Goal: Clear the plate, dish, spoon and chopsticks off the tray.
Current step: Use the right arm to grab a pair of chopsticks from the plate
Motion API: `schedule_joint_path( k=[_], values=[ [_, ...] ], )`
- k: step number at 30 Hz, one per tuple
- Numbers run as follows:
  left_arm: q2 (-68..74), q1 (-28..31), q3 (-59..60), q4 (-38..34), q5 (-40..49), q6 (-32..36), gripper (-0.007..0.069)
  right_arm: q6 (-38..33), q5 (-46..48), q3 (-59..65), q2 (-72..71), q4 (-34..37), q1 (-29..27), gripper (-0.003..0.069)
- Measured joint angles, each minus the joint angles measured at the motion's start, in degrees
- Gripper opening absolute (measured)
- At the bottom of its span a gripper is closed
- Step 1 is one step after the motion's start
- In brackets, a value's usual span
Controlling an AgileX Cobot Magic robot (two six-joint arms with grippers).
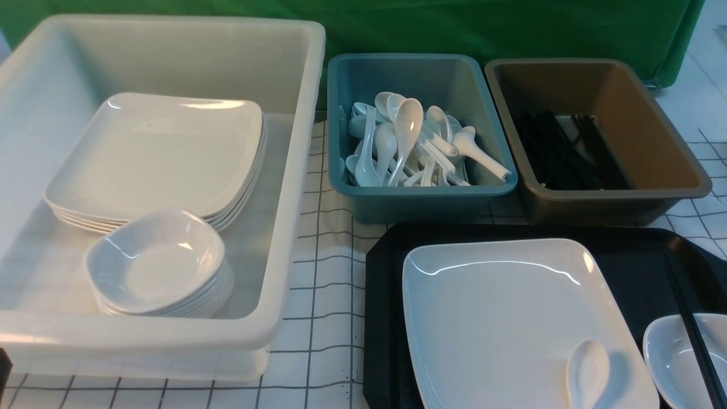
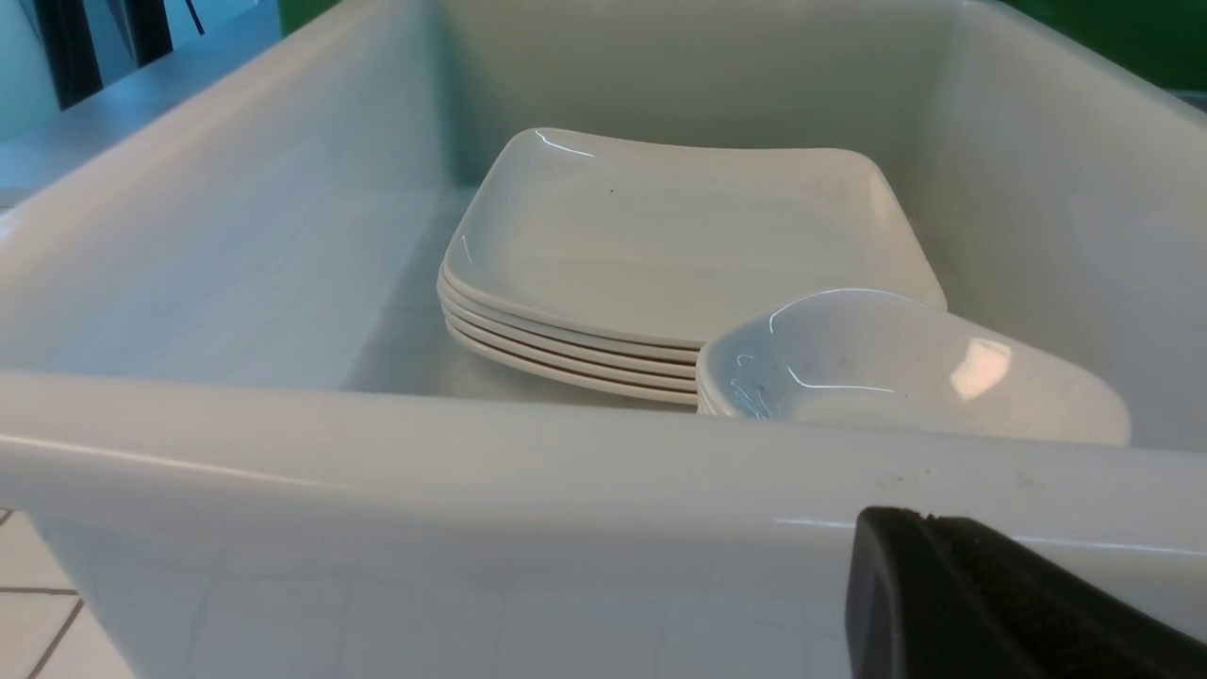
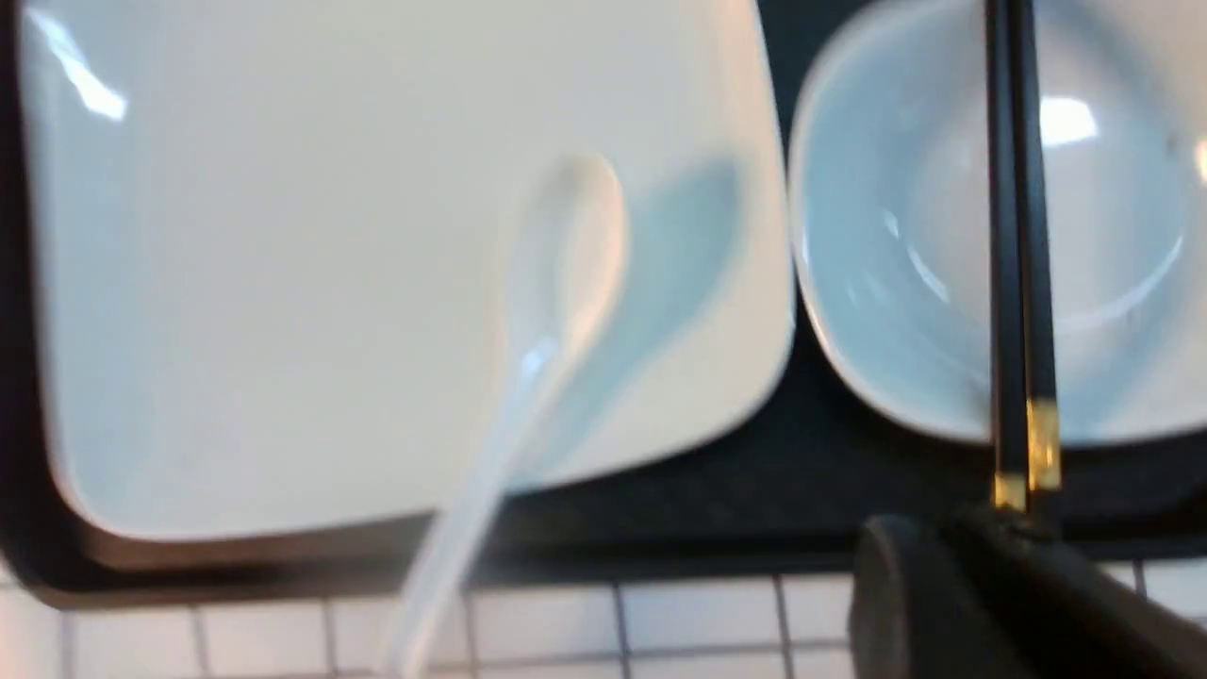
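Observation:
The black tray (image 1: 383,295) lies at the front right. On it rests the large white plate (image 1: 500,318), and the spoon (image 1: 588,372) lies on the plate's near corner. To the right of the plate sits the small dish (image 1: 670,352), with the black chopsticks (image 1: 690,324) running across it. In the right wrist view the chopsticks (image 3: 1014,236) cross the dish (image 3: 905,236), and their gold-banded ends run into my right gripper (image 3: 1023,528), which is slightly open. My left gripper (image 2: 929,519) is shut with nothing in it, just outside the near wall of the white tub (image 2: 471,453).
The big white tub (image 1: 295,170) at the left holds a stack of plates (image 1: 159,153) and a stack of dishes (image 1: 159,267). Behind the tray stand a teal tub (image 1: 420,199) of spoons and a brown tub (image 1: 613,199) of chopsticks.

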Motion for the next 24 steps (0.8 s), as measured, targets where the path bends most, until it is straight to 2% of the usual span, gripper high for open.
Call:
schedule_joint_path(
  k=[1, 2, 3, 4, 5, 9, 13, 19, 23, 24],
  values=[
    [0.0, 0.0, 0.0, 0.0, 0.0, 0.0, 0.0022, -0.2, 0.0, -0.5, 3.1, -0.3, 0.0, 0.0222],
    [0.0, 0.0, 0.0, 0.0, 0.0, 0.0, 0.0022, -0.2, 0.0, -0.5, 3.7, -0.3, 0.0, 0.0233],
    [0.0, 0.0, 0.0, 0.0, 0.0, 0.0, 0.0022, -0.9, -0.2, -1.7, 8.2, -0.4, 0.0, 0.0328],
    [0.0, 0.0, 0.0, 0.0, 0.0, 0.0, 0.0022, -1.0, -0.2, -1.9, 8.8, -0.4, 0.0, 0.0328],
    [0.0, 0.0, 0.0, 0.0, 0.0, 0.0, 0.0022, -1.4, -0.8, -3.0, 13.2, -1.0, 0.0, 0.0405],
    [0.0, 0.0, 0.0, 0.0, 0.0, 0.0, 0.0022, -1.0, -2.5, -6.2, 21.9, -5.4, 0.0, 0.0476],
    [0.0, 0.0, 0.0, 0.0, 0.0, 0.0, 0.0022, -1.0, -4.7, -8.2, 28.4, -9.2, 0.0, 0.0472],
    [0.0, 0.0, 0.0, 0.0, 0.0, -0.1, 0.0022, -1.0, -10.9, -8.4, 35.3, -10.9, 0.0, 0.0436],
    [0.0, 0.0, 0.0, 0.0, 0.0, -0.1, 0.0022, -1.2, -12.8, -8.4, 38.0, -11.1, 0.0, 0.0366],
    [0.0, 0.0, 0.0, 0.0, 0.0, -0.1, 0.0022, -1.2, -12.8, -8.4, 38.3, -11.2, 0.0, 0.0313]
  ],
)
